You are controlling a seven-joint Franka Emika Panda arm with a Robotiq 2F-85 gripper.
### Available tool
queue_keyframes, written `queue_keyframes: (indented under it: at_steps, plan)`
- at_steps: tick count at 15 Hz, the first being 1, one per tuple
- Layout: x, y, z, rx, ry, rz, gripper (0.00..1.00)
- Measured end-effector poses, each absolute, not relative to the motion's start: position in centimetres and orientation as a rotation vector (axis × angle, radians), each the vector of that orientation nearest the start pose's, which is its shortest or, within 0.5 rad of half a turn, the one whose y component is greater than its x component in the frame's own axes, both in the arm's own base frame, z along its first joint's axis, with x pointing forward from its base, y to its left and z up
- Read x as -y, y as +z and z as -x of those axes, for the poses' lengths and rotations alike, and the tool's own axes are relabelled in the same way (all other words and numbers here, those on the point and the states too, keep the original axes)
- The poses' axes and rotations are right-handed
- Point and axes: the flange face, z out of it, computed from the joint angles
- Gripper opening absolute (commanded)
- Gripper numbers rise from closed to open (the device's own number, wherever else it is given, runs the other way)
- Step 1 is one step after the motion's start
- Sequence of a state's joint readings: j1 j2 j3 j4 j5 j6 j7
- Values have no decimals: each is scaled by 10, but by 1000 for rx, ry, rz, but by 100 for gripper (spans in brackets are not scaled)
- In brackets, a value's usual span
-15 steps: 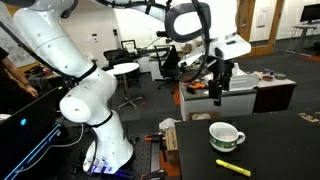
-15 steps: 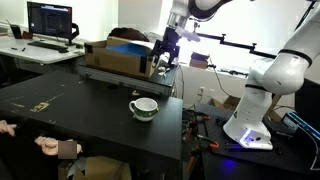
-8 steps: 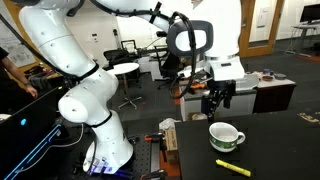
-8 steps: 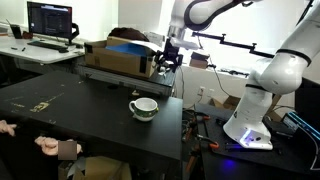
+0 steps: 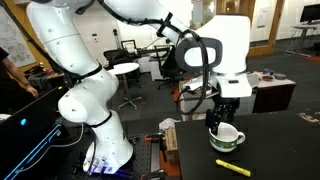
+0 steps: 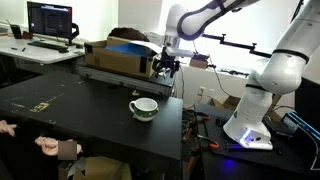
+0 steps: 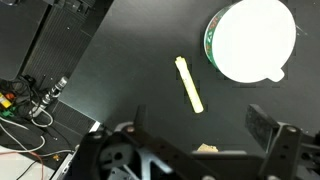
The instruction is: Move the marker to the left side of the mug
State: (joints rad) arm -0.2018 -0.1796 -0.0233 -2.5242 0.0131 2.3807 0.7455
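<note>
The marker (image 7: 189, 83), a short yellow-green stick, lies flat on the black table (image 7: 120, 60) just beside the mug (image 7: 250, 40), a white cup with a greenish band. In the wrist view both lie ahead of my gripper (image 7: 200, 135), whose two dark fingers stand wide apart with nothing between them. In an exterior view the gripper (image 5: 218, 115) hangs above the table, nearer the camera than the mug (image 5: 226, 136), and the marker (image 5: 233, 167) lies in front of the mug. In an exterior view the mug (image 6: 143, 108) stands mid-table with the gripper (image 6: 165, 66) high behind it. The marker does not show there.
A cardboard box (image 6: 120, 55) with blue contents stands at the back of the table. A person's hand (image 6: 55, 147) rests at the table's near corner. Cables (image 7: 35, 100) lie off the table's edge. The white robot base (image 5: 95, 120) stands beside the table.
The arm has swung down and toward the mug; the gripper now hangs high, on the marker's side of it. The mug and marker have not moved.
</note>
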Motion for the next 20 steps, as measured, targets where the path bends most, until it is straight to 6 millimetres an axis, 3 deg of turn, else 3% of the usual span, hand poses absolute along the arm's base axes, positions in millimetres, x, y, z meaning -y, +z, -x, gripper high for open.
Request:
queue_keyframes:
  at_steps: [8,13,20]
  plan:
    - [98,344,-438,-1464,-53,2766,100]
    - [92,343,-451,-1437,-126,2819,100]
    - [109,312,-471,-1486,-49,2806,100]
